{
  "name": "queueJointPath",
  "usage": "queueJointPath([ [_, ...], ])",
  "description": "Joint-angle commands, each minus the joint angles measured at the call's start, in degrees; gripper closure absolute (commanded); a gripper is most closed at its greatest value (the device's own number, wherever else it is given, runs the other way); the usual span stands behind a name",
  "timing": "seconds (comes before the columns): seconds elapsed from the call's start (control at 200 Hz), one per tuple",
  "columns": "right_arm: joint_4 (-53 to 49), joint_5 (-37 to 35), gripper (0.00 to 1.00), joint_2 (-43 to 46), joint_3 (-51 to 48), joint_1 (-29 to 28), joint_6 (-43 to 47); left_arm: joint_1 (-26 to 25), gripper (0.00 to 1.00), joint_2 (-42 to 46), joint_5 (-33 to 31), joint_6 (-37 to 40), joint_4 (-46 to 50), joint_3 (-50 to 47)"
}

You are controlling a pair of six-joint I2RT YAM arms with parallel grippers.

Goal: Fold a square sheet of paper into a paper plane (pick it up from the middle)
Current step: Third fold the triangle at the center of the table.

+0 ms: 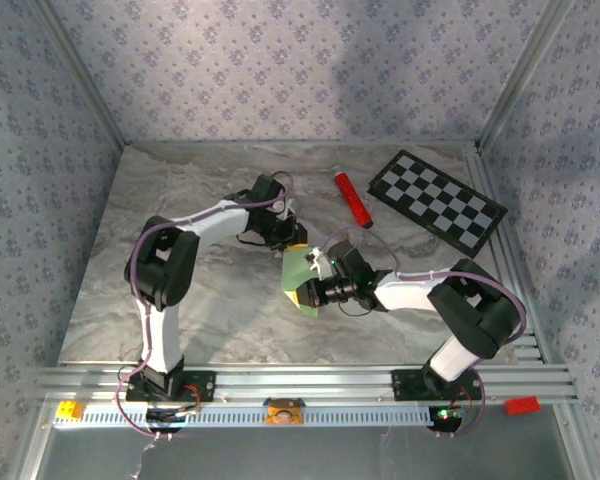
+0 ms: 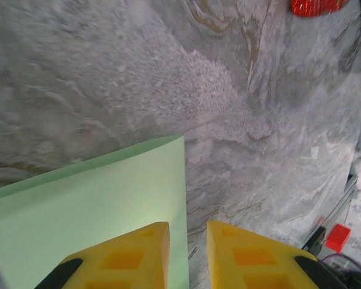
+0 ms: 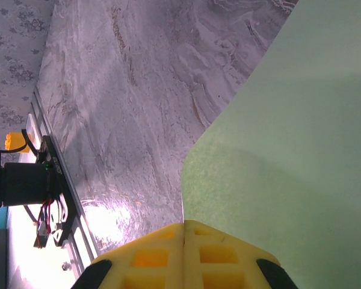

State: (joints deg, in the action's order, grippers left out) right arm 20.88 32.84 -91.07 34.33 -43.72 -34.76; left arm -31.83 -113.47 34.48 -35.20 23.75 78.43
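Pinching square sheet of paper (image 3: 301,138) edge, my right gripper (image 3: 184,225) was clenched; my left gripper (image 2: 188,227) stood slightly parted, sheet edge in gap, over table (image 2: 108,78).

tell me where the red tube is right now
In the top view the red tube lies far back on the table, right of centre, just left of the checkerboard and apart from it.

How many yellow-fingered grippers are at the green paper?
2. The left gripper sits at one edge of the thin pale green paper sheet, jaws slightly apart. The right gripper is shut on another edge.
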Motion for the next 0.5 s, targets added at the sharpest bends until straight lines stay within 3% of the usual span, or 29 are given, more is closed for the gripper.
queueJointPath([
  [0.0,0.47,0.74,1.00,-0.08,-0.58,0.42,-0.44,-0.94,0.78,-2.67,0.41,2.26,3.76,1.59],
  [0.495,0.21,-0.33,1.00,0.15,-1.45,1.02,-0.31,-1.48,0.82,-7.72,-2.50,3.00,3.76,-1.05],
])
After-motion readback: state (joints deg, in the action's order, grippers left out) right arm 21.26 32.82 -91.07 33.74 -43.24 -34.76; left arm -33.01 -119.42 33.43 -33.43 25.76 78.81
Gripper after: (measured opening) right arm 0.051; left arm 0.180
